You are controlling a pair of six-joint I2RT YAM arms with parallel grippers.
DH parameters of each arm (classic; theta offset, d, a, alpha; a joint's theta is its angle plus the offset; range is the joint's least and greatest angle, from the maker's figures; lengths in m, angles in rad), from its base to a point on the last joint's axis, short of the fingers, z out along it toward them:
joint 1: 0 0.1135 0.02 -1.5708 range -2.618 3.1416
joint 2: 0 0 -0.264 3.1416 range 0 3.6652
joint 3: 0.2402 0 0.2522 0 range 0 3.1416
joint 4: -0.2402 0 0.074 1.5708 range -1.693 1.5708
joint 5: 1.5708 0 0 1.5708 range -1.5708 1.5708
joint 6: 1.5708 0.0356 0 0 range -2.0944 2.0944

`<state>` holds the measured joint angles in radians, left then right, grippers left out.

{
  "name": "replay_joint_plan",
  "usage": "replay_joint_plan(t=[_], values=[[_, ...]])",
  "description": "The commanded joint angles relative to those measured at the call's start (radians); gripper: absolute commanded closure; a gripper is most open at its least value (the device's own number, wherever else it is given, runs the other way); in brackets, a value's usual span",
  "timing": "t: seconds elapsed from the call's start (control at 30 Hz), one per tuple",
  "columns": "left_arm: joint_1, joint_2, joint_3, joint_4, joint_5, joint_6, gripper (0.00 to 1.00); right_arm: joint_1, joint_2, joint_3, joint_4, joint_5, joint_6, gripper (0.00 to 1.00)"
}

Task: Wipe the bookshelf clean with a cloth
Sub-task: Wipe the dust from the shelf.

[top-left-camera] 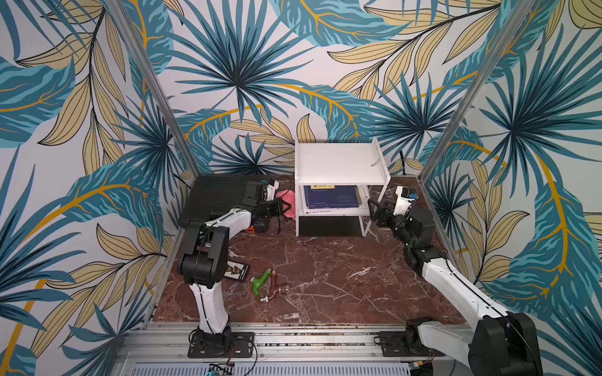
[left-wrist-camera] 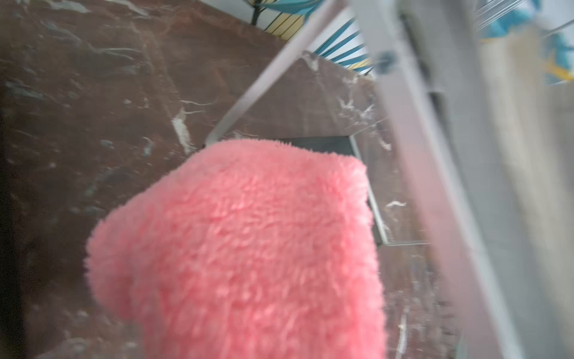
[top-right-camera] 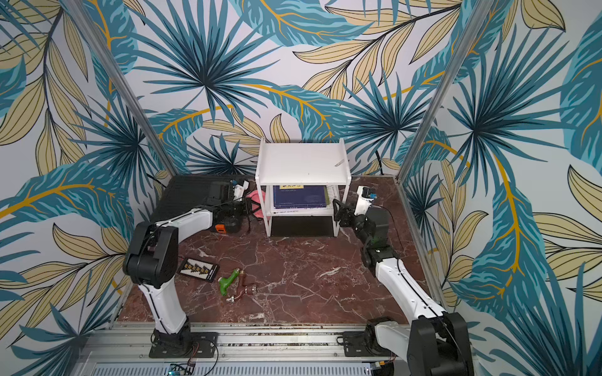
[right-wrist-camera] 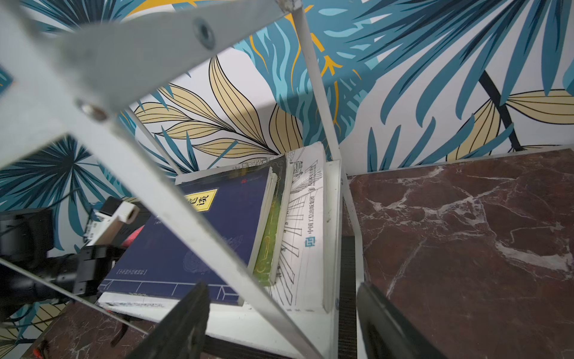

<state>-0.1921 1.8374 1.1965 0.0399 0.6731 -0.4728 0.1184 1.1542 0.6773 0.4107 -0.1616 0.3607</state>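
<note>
The white two-tier bookshelf [top-left-camera: 338, 162] [top-right-camera: 303, 162] stands at the back of the marble table. Just left of its lower tier hangs the fluffy pink cloth [top-left-camera: 288, 203] [top-right-camera: 257, 198], with my left gripper [top-left-camera: 282, 208] [top-right-camera: 251, 206] shut on it. In the left wrist view the cloth [left-wrist-camera: 242, 248] covers the jaws, and a blurred shelf leg [left-wrist-camera: 435, 155] is close beside it. My right gripper [top-left-camera: 374, 208] [top-right-camera: 338, 208] [right-wrist-camera: 282, 298] is open at the shelf's front right corner. Its fingers straddle the thin leg [right-wrist-camera: 198, 230] and the lower board [right-wrist-camera: 254, 323] without touching them.
Books [top-left-camera: 332, 197] [right-wrist-camera: 161, 248] lie on the lower tier, and a small scrap [top-left-camera: 375, 162] lies on the top board. A black ribbed toolcase [top-left-camera: 221, 195] sits at the back left, with a tape measure [top-left-camera: 257, 228] before it. Nearer the front lie a black card [top-left-camera: 237, 270], a green-handled tool [top-left-camera: 260, 280] and copper fittings [top-left-camera: 275, 291].
</note>
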Motion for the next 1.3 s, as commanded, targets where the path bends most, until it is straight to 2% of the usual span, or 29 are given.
replay_joint_plan(t=[0.0, 0.13, 0.27, 0.4, 0.53, 0.6, 0.7, 0.83, 1.03, 1.27], values=[[-0.031, -0.101, -0.11, 0.125, 0.103, -0.106, 1.0, 0.0, -0.015, 0.021, -0.006, -0.004, 0.046, 0.22], [-0.077, -0.087, -0.239, 0.095, -0.041, -0.058, 1.0, 0.001, -0.002, 0.004, 0.015, -0.011, 0.078, 0.22], [-0.062, 0.024, -0.25, 0.085, -0.069, -0.047, 1.0, 0.002, 0.002, -0.006, -0.002, 0.001, 0.075, 0.22], [-0.016, 0.031, -0.102, -0.057, -0.113, 0.033, 1.0, 0.001, -0.014, 0.001, -0.022, 0.003, 0.06, 0.23], [0.006, 0.014, 0.173, -0.252, -0.193, 0.118, 1.0, 0.001, -0.019, 0.024, -0.031, -0.002, 0.045, 0.22], [0.005, -0.022, 0.278, -0.267, -0.2, 0.124, 1.0, 0.001, -0.017, 0.041, -0.033, -0.015, 0.043, 0.22], [0.002, -0.046, 0.331, -0.17, -0.138, 0.08, 1.0, 0.001, -0.011, 0.053, -0.017, -0.028, 0.049, 0.22], [-0.015, 0.043, 0.425, -0.137, -0.022, 0.02, 1.0, 0.001, 0.014, 0.065, -0.011, -0.028, 0.056, 0.22], [-0.024, 0.161, 0.44, -0.117, -0.053, 0.018, 1.0, 0.003, 0.043, 0.055, -0.015, -0.043, 0.072, 0.22], [-0.007, 0.149, 0.659, -0.204, -0.082, 0.079, 1.0, 0.004, 0.041, 0.074, -0.034, -0.051, 0.063, 0.22]])
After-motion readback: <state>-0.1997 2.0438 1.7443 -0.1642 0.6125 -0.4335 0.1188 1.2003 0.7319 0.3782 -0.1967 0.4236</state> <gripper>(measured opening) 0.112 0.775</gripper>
